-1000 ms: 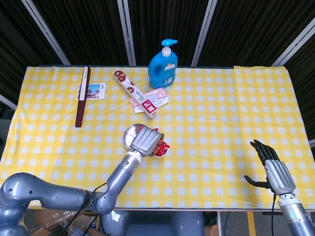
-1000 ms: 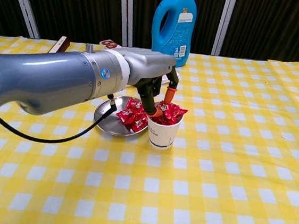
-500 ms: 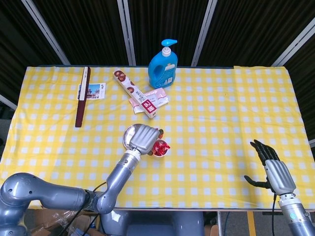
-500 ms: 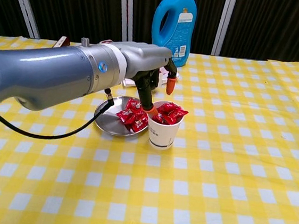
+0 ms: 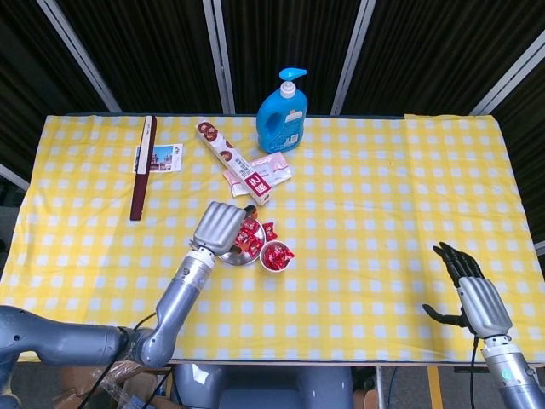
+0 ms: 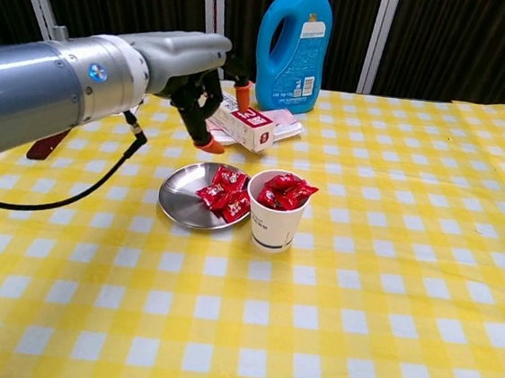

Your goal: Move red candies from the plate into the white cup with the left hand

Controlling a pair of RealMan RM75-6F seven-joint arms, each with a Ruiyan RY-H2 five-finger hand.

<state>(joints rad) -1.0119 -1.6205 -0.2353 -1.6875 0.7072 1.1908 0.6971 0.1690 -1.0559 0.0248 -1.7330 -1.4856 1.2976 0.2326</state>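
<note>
In the head view, the left hand (image 5: 221,227) is seen raised over the left part of the plate (image 5: 232,253), near the middle of the tabletop (image 5: 383,204); its fingers are turned down and hidden from above, so their spread cannot be told here. Red candies (image 5: 251,234) lie on the plate, and the cup (image 5: 275,256), heaped with more red candies, stands touching or just beside the plate's right rim. The right hand (image 5: 471,292) is held near the front right corner, palm down, fingers spread and holding nothing. Along the far edge are found a blue bottle (image 5: 282,112), a long box (image 5: 234,163), a dark stick (image 5: 142,168) and a card (image 5: 159,158).

In the chest view, the left hand (image 6: 204,89) is seen above and behind the plate (image 6: 178,206), clear of it, its orange-tipped fingers (image 6: 212,144) parted and curved downward with nothing between them. The candies (image 6: 225,192) are piled at the plate's right side, beside the cup (image 6: 275,219). The bottle (image 6: 294,40) and box (image 6: 245,127) stand behind.
</note>
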